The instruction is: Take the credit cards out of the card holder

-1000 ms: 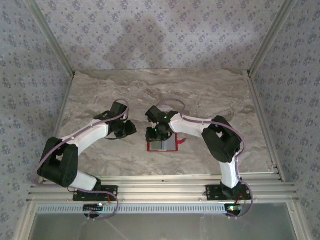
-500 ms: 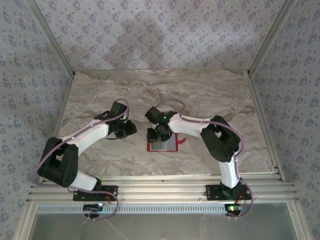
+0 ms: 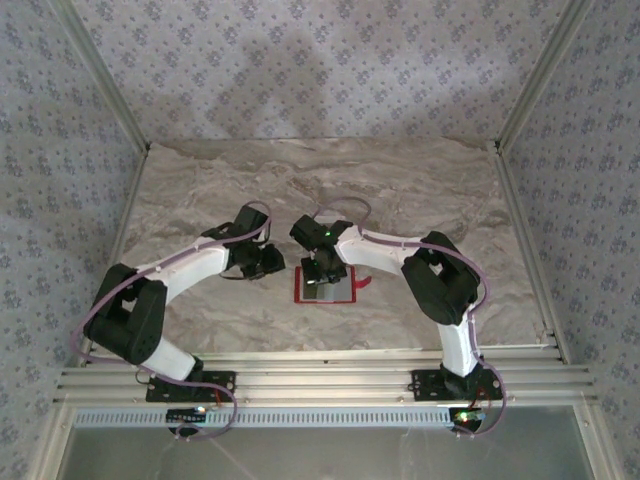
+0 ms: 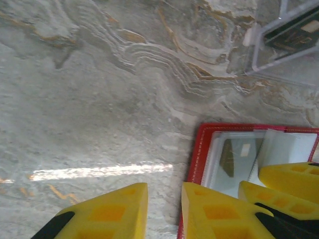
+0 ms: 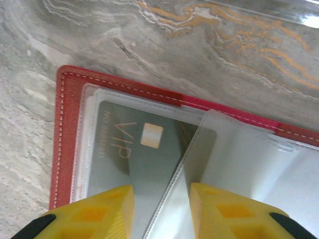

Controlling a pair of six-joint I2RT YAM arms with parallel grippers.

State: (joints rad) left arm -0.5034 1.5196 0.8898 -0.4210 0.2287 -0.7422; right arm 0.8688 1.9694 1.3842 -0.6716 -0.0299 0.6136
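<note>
Jaws of my right gripper point(image 5: 161, 191) widen above the thin dark VIP card point(image 5: 134, 149), not yet out of the small red folding wallet point(image 5: 59, 134), as my empty, slightly parted left gripper point(image 4: 164, 191) arrives alongside.

Tabletop point(image 3: 200, 190): marbled grey-beige surface with wavy veins, some of them orange-brown where the wrist views show it close. A bright streak of reflected light point(image 4: 99, 172) lies across it in the left wrist view. Walls point(image 3: 320, 60): pale blue-grey covering with a small repeated floral print, on three sides. Aluminium posts point(image 3: 98, 75) rise from the rear corners. Ribbed aluminium rails point(image 3: 320, 372) run along the near edge.
</note>
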